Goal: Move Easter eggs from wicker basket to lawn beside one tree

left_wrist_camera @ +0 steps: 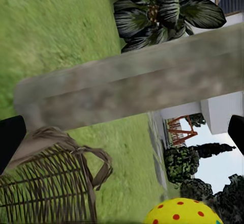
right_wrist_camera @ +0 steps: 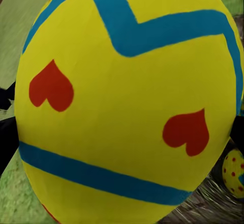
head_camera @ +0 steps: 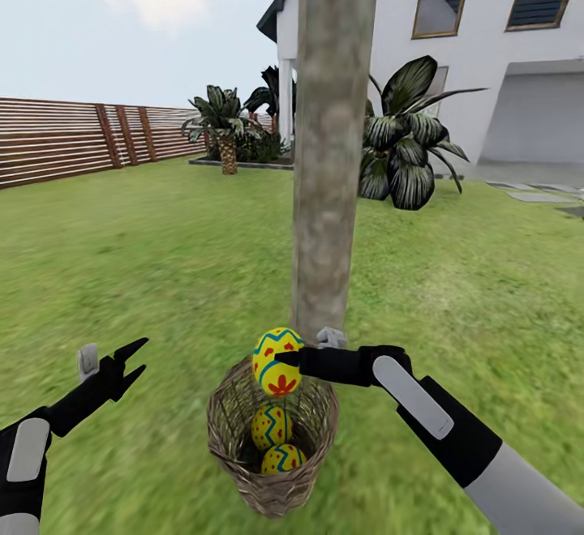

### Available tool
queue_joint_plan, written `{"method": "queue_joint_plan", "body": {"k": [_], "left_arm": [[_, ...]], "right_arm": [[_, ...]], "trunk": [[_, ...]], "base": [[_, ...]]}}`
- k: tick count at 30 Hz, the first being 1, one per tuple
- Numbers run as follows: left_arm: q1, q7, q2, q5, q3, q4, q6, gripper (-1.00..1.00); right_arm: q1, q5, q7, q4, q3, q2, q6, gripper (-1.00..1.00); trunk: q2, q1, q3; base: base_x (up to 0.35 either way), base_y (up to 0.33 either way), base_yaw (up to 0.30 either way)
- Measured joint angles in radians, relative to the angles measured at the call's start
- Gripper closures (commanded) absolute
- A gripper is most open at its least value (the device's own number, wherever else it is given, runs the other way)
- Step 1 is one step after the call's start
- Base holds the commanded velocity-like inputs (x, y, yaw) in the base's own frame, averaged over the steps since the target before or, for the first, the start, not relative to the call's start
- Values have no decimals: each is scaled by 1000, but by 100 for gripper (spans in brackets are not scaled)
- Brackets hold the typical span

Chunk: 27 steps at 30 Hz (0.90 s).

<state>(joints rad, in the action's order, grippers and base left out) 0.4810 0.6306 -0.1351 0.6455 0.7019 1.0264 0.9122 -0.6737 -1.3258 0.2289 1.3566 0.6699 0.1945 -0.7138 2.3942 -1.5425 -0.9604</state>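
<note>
My right gripper [head_camera: 285,355] is shut on one Easter egg [head_camera: 277,361], yellow with blue zigzags and red marks, held just above the rim of the wicker basket [head_camera: 268,498]. That egg [right_wrist_camera: 127,102] takes up nearly the whole right wrist view. Two more eggs [head_camera: 272,425] [head_camera: 282,459] lie inside the basket on the lawn [head_camera: 146,259]. The tree's pale mottled trunk [head_camera: 328,154] rises directly behind the basket. My left gripper [head_camera: 138,359] hangs open and holds nothing, left of the basket. The left wrist view has the trunk [left_wrist_camera: 132,89], the basket [left_wrist_camera: 46,183] and the held egg [left_wrist_camera: 183,211].
A striped broad-leaved plant [head_camera: 410,138] stands right of the trunk, before the white house [head_camera: 487,57]. A slatted wooden fence [head_camera: 65,142] runs along the left. Grey stepping stones [head_camera: 535,193] lie far right. Open grass spreads on both sides of the tree.
</note>
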Motion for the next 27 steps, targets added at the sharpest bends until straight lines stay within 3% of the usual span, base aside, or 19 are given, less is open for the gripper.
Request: {"method": "queue_joint_plan", "body": {"k": [3, 6, 8, 10, 18, 21, 27], "left_arm": [[0, 3, 0, 1, 4, -4, 1, -100], [0, 4, 2, 2, 4, -7, 0, -100], [0, 6, 16, 52, 1, -6, 2, -100], [0, 6, 18, 70, 0, -7, 2, -100], [0, 7, 18, 74, -4, -4, -1, -100], [0, 8, 18, 74, -33, -6, -5, -100], [0, 8, 19, 74, -37, -6, -7, -100]], "right_arm": [[0, -3, -1, 1, 0, 4, -3, 100], [1, -4, -9, 0, 10, 23, -2, 100], [4, -2, -12, -4, 32, 30, 0, 100], [5, 0, -13, -6, 34, 30, 1, 100], [4, 5, -13, -7, 34, 49, 1, 100], [4, 2, -13, -10, 31, 58, 1, 100], [4, 8, -98, -16, 18, 120, 10, 100]], "trunk": [[0, 0, 3], [0, 0, 5], [0, 0, 7], [0, 0, 9], [0, 0, 16], [0, 0, 19], [0, 0, 23]], "base": [[-1, 0, -256], [0, 0, -258], [-112, 0, -258], [-281, 0, -258], [-273, -112, -258], [-48, -311, -258], [119, -321, -199]]}}
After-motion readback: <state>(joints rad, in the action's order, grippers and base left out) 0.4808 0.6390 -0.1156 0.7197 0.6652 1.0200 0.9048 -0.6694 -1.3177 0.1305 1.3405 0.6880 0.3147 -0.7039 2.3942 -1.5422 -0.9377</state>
